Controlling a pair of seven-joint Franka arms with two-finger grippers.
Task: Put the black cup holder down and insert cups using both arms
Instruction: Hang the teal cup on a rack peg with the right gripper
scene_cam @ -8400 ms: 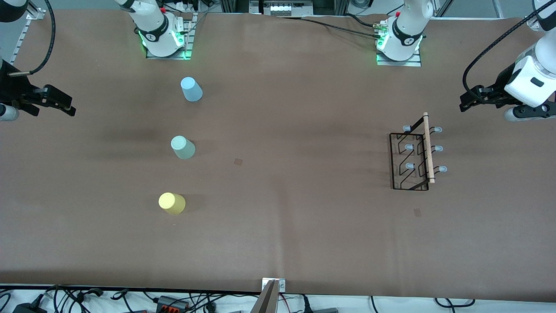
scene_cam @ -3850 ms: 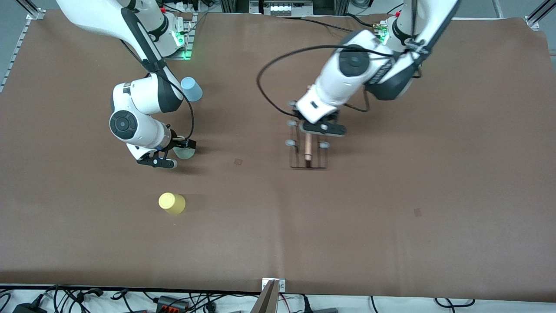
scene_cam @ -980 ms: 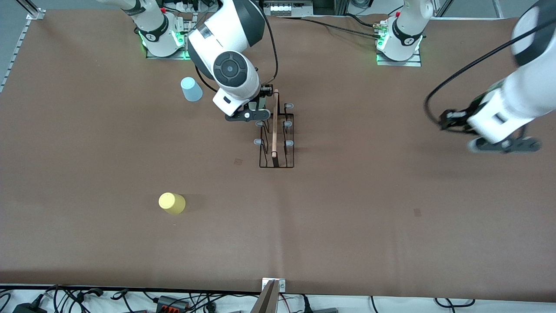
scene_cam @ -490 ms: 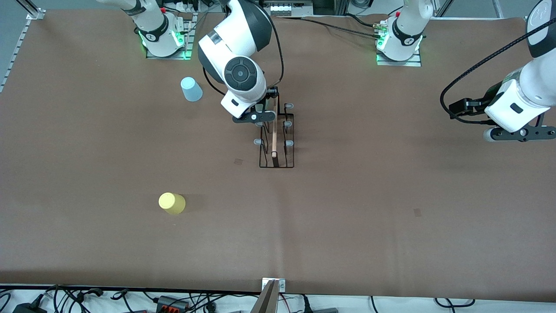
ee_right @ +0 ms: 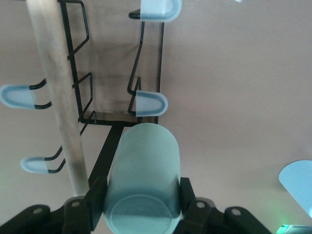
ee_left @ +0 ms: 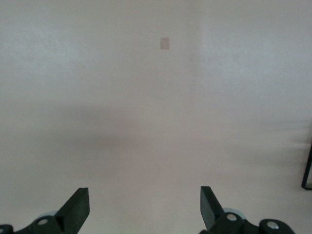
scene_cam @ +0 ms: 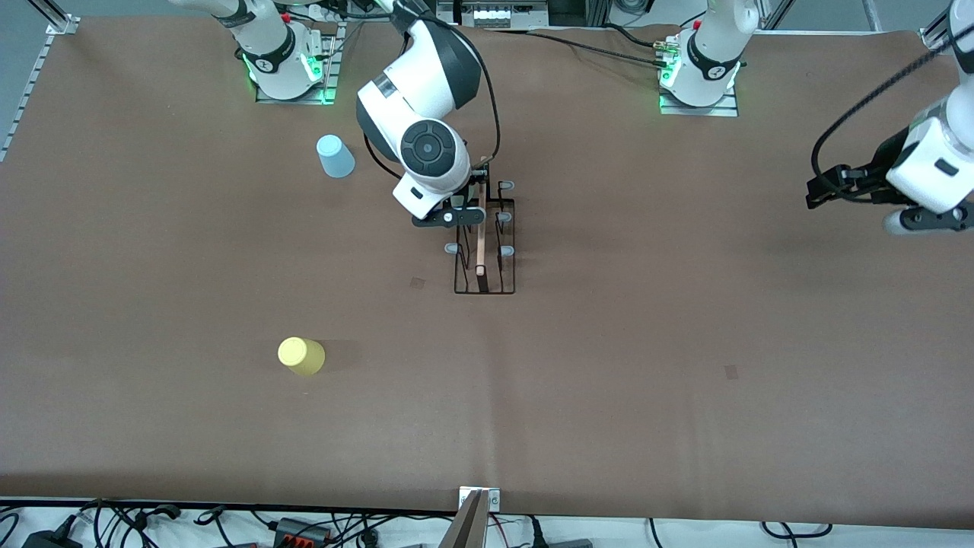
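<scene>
The black cup holder stands at mid-table, its wooden rod on top. My right gripper hovers over the holder's end nearest the bases. It is shut on the mint green cup, which is upside down over one of the holder's pale-tipped prongs. The arm's hand hides that cup in the front view. A light blue cup stands near the right arm's base. The yellow cup stands nearer the front camera. My left gripper hangs open and empty over the left arm's end of the table.
The brown table cover spreads widely round the holder. Cables and plugs lie along the table's front edge. The left gripper looks down on bare cover with a small square mark.
The right gripper has carried the mint cup over to the holder. The left arm has swung back and up toward its end of the table.
</scene>
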